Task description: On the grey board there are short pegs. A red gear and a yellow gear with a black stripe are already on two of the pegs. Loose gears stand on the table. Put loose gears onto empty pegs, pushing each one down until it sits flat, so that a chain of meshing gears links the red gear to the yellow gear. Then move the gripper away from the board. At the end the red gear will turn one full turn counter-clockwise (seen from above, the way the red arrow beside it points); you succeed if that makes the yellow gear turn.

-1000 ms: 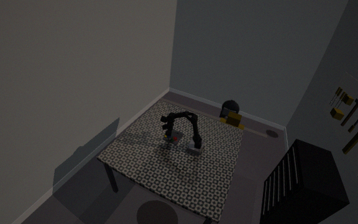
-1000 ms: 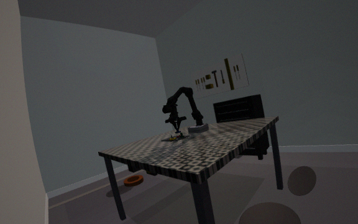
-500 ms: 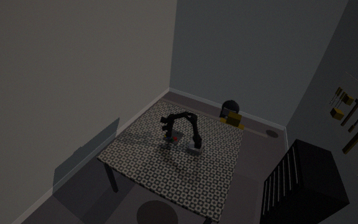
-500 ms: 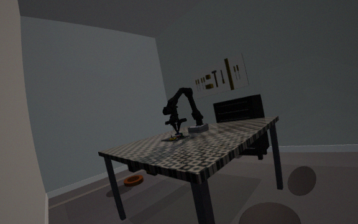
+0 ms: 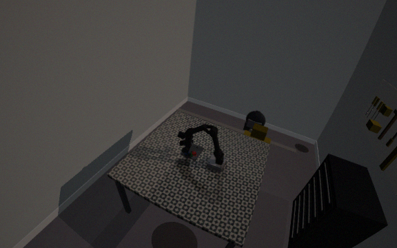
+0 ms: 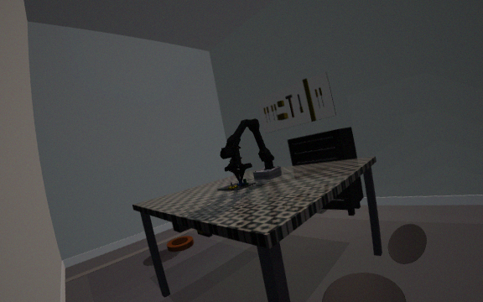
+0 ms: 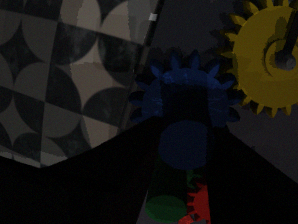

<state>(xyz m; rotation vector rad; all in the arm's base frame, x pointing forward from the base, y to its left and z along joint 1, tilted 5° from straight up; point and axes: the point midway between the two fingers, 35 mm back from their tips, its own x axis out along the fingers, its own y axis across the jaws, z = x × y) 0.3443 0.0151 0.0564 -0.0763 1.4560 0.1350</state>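
Note:
My gripper (image 5: 186, 151) (image 6: 240, 180) (image 7: 184, 140) is shut on the upright knob of a blue gear (image 7: 195, 80), over the grey board (image 5: 197, 148) (image 6: 224, 189) (image 7: 192, 22) near one edge. The blue teeth are beside those of the yellow gear (image 6: 232, 188) (image 7: 255, 55) in the wrist view; whether they mesh, and whether the blue gear sits flat, I cannot tell. The red gear (image 5: 194, 153) (image 7: 202, 204) shows partly between the fingers in the wrist view. A green gear with a knob (image 7: 166, 207) is beside it, partly hidden. Pegs under the gears and fingers are hidden.
The patterned table (image 5: 171, 179) (image 6: 208, 210) (image 7: 30, 60) lies around the board. The arm's pale base (image 5: 216, 164) (image 6: 267, 173) stands beside the board. The scene is dark, and the fingers hide part of the board in the wrist view.

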